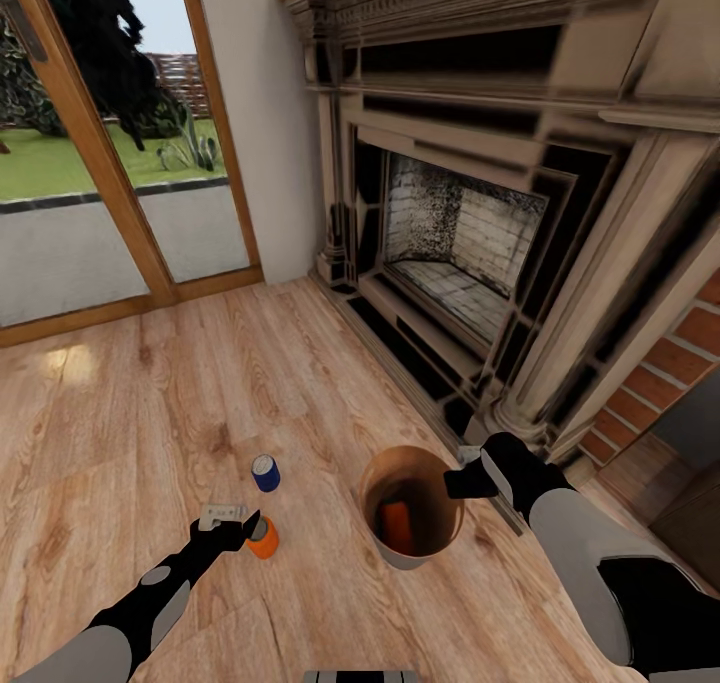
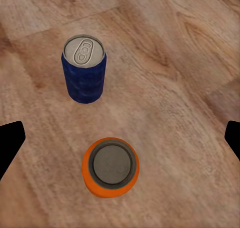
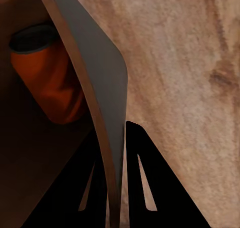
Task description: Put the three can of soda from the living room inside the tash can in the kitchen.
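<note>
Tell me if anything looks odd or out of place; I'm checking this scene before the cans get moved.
Nothing is spilled or damaged. One oddity: the trash can stands on the living-room floor by the fireplace, with an orange can already inside, right pincer clamped on its rim. The blue can and another orange can stand upright.

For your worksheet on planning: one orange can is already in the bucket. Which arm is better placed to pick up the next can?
Left. Its open gripper hovers over the orange can, jaws either side. The right gripper is clamped on the bucket's rim.
</note>
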Robot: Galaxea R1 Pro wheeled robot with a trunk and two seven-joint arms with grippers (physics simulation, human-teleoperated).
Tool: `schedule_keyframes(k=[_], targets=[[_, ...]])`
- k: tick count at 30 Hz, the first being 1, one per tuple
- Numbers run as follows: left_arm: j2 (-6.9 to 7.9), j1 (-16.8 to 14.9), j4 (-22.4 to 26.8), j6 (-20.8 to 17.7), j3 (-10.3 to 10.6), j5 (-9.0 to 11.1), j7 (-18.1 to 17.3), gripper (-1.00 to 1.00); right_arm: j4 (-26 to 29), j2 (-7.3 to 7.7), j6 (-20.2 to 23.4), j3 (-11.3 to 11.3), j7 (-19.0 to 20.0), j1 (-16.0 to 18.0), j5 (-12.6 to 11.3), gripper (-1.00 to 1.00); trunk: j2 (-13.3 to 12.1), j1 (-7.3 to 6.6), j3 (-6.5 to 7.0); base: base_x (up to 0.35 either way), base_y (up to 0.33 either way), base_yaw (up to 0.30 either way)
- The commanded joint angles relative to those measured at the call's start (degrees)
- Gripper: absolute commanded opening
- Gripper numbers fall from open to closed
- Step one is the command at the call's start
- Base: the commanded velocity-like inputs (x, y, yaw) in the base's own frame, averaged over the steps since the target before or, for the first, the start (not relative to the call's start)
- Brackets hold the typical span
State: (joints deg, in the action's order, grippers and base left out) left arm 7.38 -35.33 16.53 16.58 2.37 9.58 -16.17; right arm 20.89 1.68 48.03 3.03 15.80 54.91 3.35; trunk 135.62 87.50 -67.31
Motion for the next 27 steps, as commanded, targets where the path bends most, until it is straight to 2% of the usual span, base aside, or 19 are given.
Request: schedule_keyframes(k=[1, 17, 27], targets=[[0.0, 0.0, 0.0, 0.01, -0.02, 0.0, 0.0, 1.0, -0.03, -0.03, 0.16, -0.22, 0.46, 0.02, -1.32, -1.0, 0.0, 0.0, 0.0, 0.0, 0.0, 0.0], [0.0, 0.0, -0.01, 0.01, 0.0, -0.02, 0.0, 1.0, 0.11, -0.65, 0.14, -0.22, 0.55, -0.49, -1.28, -1.0, 0.0, 0.0, 0.0, 0.006, 0.0, 0.0], [0.0, 0.0, -0.01, -0.06, 0.0, -0.06, 0.0, 1.0, 0.12, -0.79, 0.14, -0.22, 0.55, -0.51, -1.28, -1.0, 0.0, 0.0, 0.0, 0.177, 0.0, 0.0]])
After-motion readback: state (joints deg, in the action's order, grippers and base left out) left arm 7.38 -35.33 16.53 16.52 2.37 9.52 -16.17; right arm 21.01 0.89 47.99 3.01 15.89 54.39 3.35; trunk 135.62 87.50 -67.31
